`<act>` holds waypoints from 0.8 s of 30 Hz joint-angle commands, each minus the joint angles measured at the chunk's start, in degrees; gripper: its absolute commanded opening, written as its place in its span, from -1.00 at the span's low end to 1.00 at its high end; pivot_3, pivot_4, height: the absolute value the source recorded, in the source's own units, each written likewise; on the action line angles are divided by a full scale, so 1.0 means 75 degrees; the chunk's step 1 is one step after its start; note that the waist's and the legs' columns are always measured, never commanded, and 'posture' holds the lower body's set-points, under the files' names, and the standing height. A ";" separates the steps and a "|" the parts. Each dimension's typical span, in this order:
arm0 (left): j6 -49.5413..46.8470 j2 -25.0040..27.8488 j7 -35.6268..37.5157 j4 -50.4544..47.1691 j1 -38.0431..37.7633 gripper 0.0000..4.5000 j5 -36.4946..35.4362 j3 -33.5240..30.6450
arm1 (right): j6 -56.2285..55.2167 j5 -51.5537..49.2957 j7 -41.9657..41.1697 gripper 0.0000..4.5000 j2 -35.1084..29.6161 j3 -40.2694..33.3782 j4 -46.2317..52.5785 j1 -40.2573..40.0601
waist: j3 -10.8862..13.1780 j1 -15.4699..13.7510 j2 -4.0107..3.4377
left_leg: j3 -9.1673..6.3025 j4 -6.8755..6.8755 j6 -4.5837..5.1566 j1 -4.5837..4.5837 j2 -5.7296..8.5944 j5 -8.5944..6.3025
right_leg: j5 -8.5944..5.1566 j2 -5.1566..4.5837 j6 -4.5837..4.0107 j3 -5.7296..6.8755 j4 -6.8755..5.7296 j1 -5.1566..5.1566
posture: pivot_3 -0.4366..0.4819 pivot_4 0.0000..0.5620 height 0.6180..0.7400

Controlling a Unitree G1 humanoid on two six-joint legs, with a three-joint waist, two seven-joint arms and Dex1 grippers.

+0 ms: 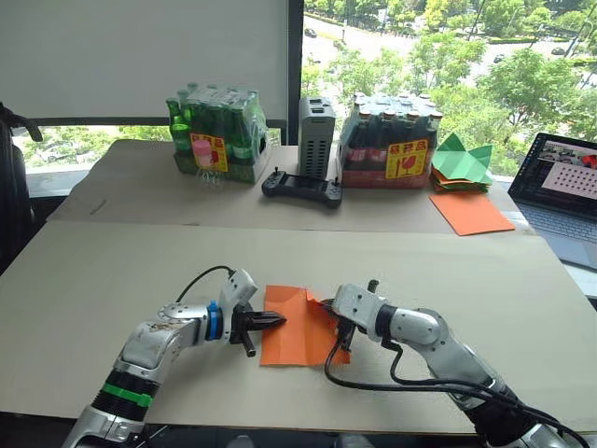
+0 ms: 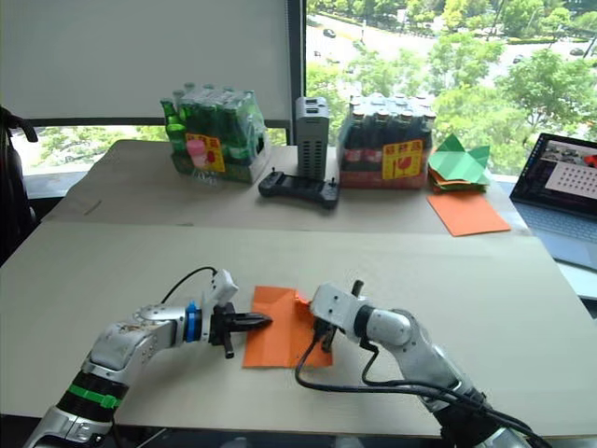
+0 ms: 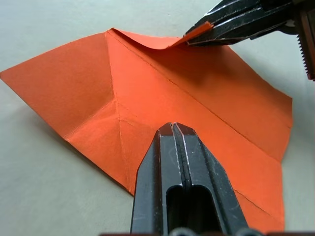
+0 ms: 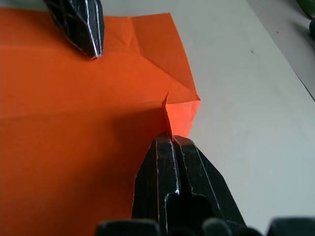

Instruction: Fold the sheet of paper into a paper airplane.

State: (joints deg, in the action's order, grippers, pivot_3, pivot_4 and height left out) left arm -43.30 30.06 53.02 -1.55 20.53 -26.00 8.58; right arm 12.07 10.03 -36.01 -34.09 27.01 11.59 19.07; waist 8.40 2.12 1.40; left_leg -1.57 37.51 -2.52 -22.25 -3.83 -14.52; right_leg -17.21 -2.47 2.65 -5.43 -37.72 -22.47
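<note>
We note sheet of paper (image 1: pixel 294 329) creased, flat on table (image 1: pixel 112 280). Left gripper (image 1: pixel 276 321) closed, tips pressing paper. Right gripper (image 1: pixel 326 304) clamped on lifted corner.

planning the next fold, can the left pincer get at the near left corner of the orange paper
Probably yes: the left pincer, shut, rests on the sheet of paper, and the right pincer only pinches the far corner.

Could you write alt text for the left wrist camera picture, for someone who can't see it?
A creased orange sheet of paper lies on a pale table, one corner lifted and pinched by the right end effector. The left end effector, its fingers shut, presses its tip on the paper.
</note>
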 commanded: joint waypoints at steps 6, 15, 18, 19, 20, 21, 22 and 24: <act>-0.1570 -0.0840 -0.1358 -0.0238 0.0788 -1.00 -0.0750 -0.1022 | -0.1162 0.1791 -0.0209 -0.99 -0.0382 0.0473 -0.0302 0.0420 | 0.0001 -0.0005 0.0003 | -0.0003 0.0034 0.0002 -0.0007 -0.0001 -0.0001 | 0.0000 0.0000 0.0001 0.0001 -0.0009 0.0005 | -0.05 -0.47 1.00; -0.2971 -0.1492 -0.2306 -0.0898 0.1565 -1.00 -0.1858 -0.1941 | -0.1278 0.2037 -0.0435 -0.99 -0.0167 0.0357 -0.0310 0.0299 | 0.0000 0.0022 0.0003 | -0.0007 0.0037 0.0002 -0.0003 0.0000 -0.0001 | 0.0000 0.0001 0.0001 0.0001 -0.0029 0.0007 | -0.05 -0.47 1.00; -0.3086 -0.1500 -0.2501 -0.0952 0.1778 -1.00 -0.2053 -0.2150 | -0.1275 0.2054 -0.0476 -0.99 -0.0137 0.0310 -0.0300 0.0235 | 0.0000 0.0017 0.0003 | -0.0007 0.0037 0.0001 -0.0002 0.0000 -0.0001 | 0.0000 0.0000 0.0001 0.0000 -0.0029 0.0007 | -0.05 -0.47 1.00; -0.3133 -0.1521 -0.2606 -0.0924 0.1876 -1.00 -0.2112 -0.2243 | -0.1273 0.2052 -0.0490 -0.99 -0.0129 0.0294 -0.0289 0.0214 | 0.0001 0.0014 0.0003 | -0.0007 0.0037 0.0001 -0.0002 0.0000 -0.0001 | 0.0000 0.0000 0.0001 0.0000 -0.0029 0.0007 | -0.05 -0.47 1.00; -0.3162 -0.1531 -0.2679 -0.0893 0.1947 -1.00 -0.2155 -0.2302 | -0.1269 0.2052 -0.0505 -0.99 -0.0117 0.0279 -0.0281 0.0196 | 0.0001 0.0013 0.0003 | -0.0007 0.0038 0.0001 -0.0002 0.0001 -0.0001 | 0.0000 0.0000 0.0001 0.0001 -0.0029 0.0007 | -0.05 -0.47 1.00; -0.3161 -0.1533 -0.2722 -0.0873 0.2006 -1.00 -0.2192 -0.2331 | -0.1263 0.2051 -0.0516 -0.99 -0.0097 0.0266 -0.0278 0.0180 | 0.0001 0.0012 0.0003 | -0.0008 0.0038 0.0001 -0.0003 0.0001 -0.0001 | 0.0000 0.0000 0.0001 0.0001 -0.0028 0.0008 | -0.05 -0.47 1.00; -0.3193 -0.1560 -0.2778 -0.0871 0.2117 -1.00 -0.2259 -0.2376 | -0.1264 0.2059 -0.0527 -0.99 -0.0071 0.0269 -0.0290 0.0170 | 0.0000 0.0011 0.0003 | -0.0008 0.0039 0.0001 -0.0002 0.0001 -0.0001 | 0.0000 0.0000 0.0001 0.0001 -0.0027 0.0009 | -0.05 -0.47 1.00; -0.3237 -0.1613 -0.2898 -0.0933 0.2298 -1.00 -0.2338 -0.2423 | -0.1256 0.2056 -0.0543 -0.99 -0.0016 0.0269 -0.0297 0.0142 | 0.0001 0.0011 0.0003 | -0.0008 0.0039 0.0001 -0.0002 0.0001 -0.0001 | 0.0000 0.0000 0.0001 0.0000 -0.0026 0.0010 | -0.05 -0.47 1.00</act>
State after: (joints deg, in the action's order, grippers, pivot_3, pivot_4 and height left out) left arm -67.33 18.48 31.88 -6.74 36.04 -41.83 -8.85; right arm 2.91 24.71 -38.86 -34.45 28.60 9.64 21.17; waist 8.41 2.20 1.43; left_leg -1.63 37.80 -2.51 -22.26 -3.83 -14.53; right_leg -17.21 -2.47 2.65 -5.42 -37.92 -22.40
